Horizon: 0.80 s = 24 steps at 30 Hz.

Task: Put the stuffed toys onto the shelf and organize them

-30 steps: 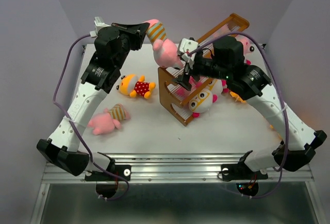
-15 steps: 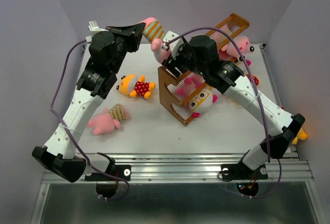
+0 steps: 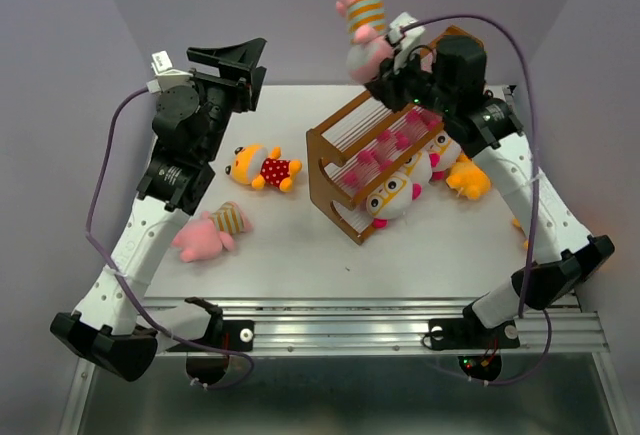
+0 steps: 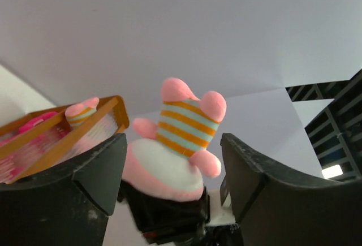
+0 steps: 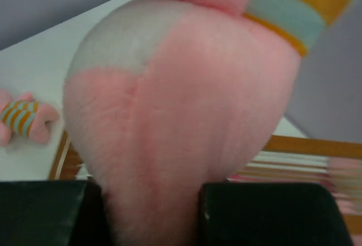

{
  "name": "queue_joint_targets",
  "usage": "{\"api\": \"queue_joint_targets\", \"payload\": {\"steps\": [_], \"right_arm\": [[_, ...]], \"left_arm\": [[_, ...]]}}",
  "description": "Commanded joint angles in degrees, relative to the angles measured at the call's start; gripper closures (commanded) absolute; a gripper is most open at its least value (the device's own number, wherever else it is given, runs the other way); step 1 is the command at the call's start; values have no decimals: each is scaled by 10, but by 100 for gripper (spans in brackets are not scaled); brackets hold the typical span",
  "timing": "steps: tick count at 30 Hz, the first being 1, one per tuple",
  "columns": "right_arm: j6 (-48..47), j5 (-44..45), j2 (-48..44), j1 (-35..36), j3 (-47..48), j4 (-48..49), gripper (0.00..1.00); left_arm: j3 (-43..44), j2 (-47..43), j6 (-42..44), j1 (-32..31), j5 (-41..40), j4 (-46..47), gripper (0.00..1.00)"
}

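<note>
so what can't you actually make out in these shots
- Top view: toys to the right of the shelf, half hidden by it and the right arm; count unclear.
- Right wrist view: held pink toy fills the frame, blurred; face unseen.
- Left wrist view: right gripper dark, cut off by the bottom edge.

Soft cloth, smooth wood, dull plastic.
The pink striped toy (image 5: 181, 104) is fluffy cloth. The shelf (image 3: 318, 155) is smooth, slightly shiny orange-brown wood. The table (image 3: 290, 245) looks white and matt. The left gripper (image 4: 172, 161) is dull black plastic.
</note>
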Motion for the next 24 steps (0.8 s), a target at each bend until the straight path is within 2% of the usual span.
{"api": "queue_joint_targets", "payload": {"steps": [1,2,3,4,6,7,9,10,14,19,24], "right_arm": [[105,-135,-68,-147,23,52,99],[118,-135,-68,-148,18,52,99],[132,-161,-72,-201,12,50,99],[166,-176,-81,-230,4,51,100],[198,-212,-88,-291,-6,52,99],[228,-225,-94,-356,-18,51,99],[251,-245,-99,-417,-32,50,100],[274,-263,-105,-475,-41,50,99],[288,-306,-113,-568,-82,24,100],[258,-347,-93,-597,-96,-119,99],[220,-382,-92,-597,-134,-197,99]], "left_arm": [[-1,-38,113,30,20,49,20],[2,-38,133,38,20,49,19],[5,-46,155,45,34,38,18],[5,-50,199,57,39,34,16],[3,-63,232,68,43,21,14],[2,-75,267,72,44,10,13],[2,-86,298,80,42,-4,12],[0,-96,314,82,42,-16,12],[-8,-115,372,83,44,-48,12],[-40,-141,401,85,52,-59,12],[-76,-163,408,86,57,-56,12]]}}
